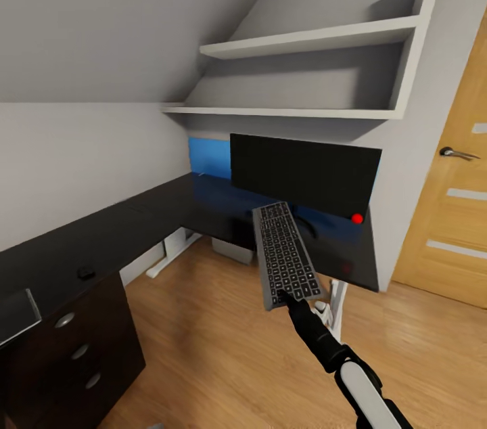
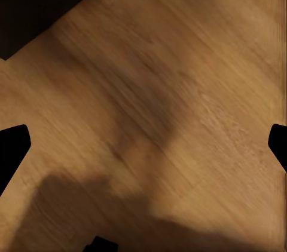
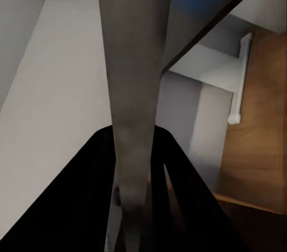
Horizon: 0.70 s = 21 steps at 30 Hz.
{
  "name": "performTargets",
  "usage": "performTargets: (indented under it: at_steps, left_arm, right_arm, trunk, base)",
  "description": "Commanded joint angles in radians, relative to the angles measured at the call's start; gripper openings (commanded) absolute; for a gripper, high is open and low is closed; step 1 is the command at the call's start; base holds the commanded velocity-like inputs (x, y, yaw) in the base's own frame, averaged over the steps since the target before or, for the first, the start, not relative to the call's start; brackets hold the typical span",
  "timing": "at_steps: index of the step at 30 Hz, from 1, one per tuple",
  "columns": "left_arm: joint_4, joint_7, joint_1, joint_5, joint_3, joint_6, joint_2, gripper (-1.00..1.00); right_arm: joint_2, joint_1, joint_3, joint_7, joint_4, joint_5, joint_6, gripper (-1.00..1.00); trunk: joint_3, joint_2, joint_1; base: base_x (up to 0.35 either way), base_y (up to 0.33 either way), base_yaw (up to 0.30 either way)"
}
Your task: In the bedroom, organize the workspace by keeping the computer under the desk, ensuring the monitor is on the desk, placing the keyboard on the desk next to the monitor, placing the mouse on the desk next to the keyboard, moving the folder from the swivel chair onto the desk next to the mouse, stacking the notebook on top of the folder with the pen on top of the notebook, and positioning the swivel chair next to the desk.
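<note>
The right gripper (image 1: 289, 296) is pinching the keyboard (image 1: 284, 254) by its near short end, jaws pressed onto the thin edge, and is carrying it key-side up with the far end reaching over the table (image 1: 203, 206) just in front of the monitor (image 1: 304, 175) — probably lining it up to lie beside the screen. The monitor is standing at about one o'clock on the black top; the mouse (image 1: 86, 273) is sitting well apart at nine o'clock, above the drawer unit (image 1: 74, 348). The left gripper (image 2: 143, 144) is hanging over the wood floor (image 2: 197, 85), jaws spread, holding nothing.
</note>
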Motion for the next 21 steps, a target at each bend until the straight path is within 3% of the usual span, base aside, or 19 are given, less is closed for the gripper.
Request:
performTargets:
  at_steps: [1, 21]
  left_arm:
    - [-0.003, 0.006, 0.000, 0.006, -0.002, 0.004, 0.000, 1.00]
    - [-0.002, 0.007, 0.000, 0.006, -0.003, 0.004, 0.000, 1.00]
  right_arm:
    - [-0.001, -0.001, 0.001, 0.005, 0.000, -0.012, 0.002, -1.00]
    - [0.000, -0.001, 0.004, 0.005, 0.007, -0.012, 0.021, -1.00]
  trunk:
    - [-0.001, -0.001, 0.000]
    - [-0.001, -0.001, 0.000]
  base:
    - [-0.079, 0.006, -0.271]
    - [-0.129, 0.039, -0.271]
